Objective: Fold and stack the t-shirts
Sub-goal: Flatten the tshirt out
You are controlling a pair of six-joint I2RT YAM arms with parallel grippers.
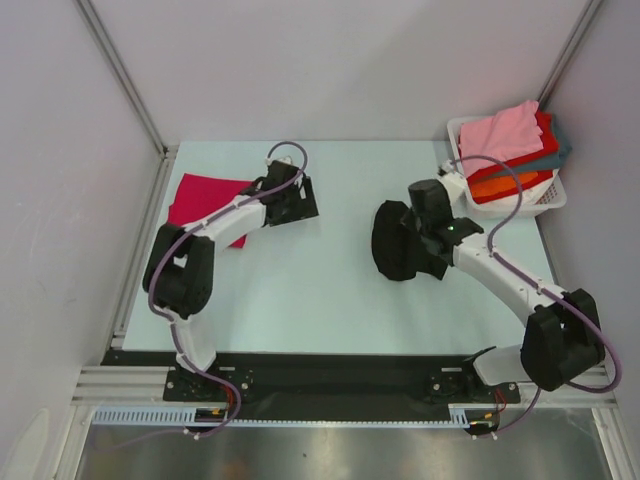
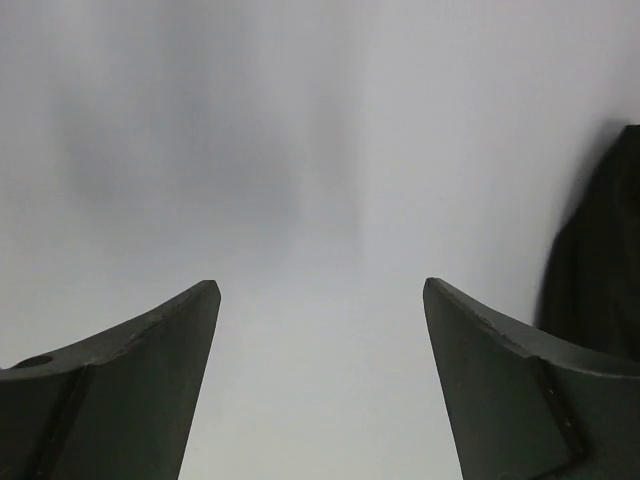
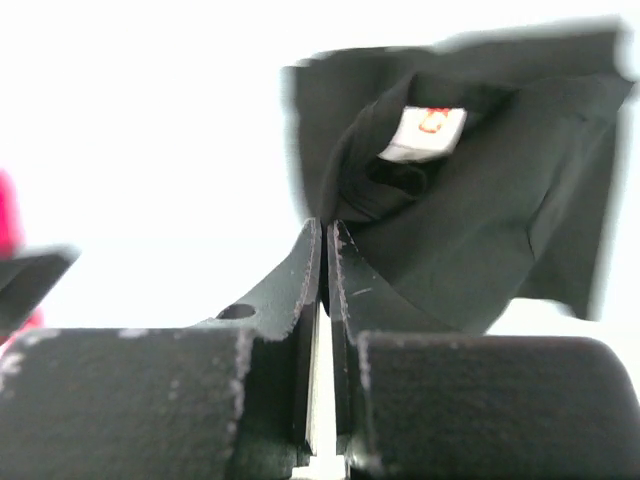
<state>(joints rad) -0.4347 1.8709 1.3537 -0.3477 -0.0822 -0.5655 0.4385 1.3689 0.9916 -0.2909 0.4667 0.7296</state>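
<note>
pale table point(image 1: 320, 300), white walls point(image 1: 350, 60), black t-shirt point(image 1: 390, 240)

Left arm point(image 1: 225, 218) jaws wide apart, right arm point(image 1: 500, 272) jaws together (tightly)

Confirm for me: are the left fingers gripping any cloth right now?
No, the left fingers stand wide apart with nothing between them; the black t-shirt shows only at the view's right edge.

Flat t-shirt point(image 1: 200, 198) left, bunched t-shirt point(image 1: 392, 242) right, basket point(image 1: 553, 198) behind it
</note>
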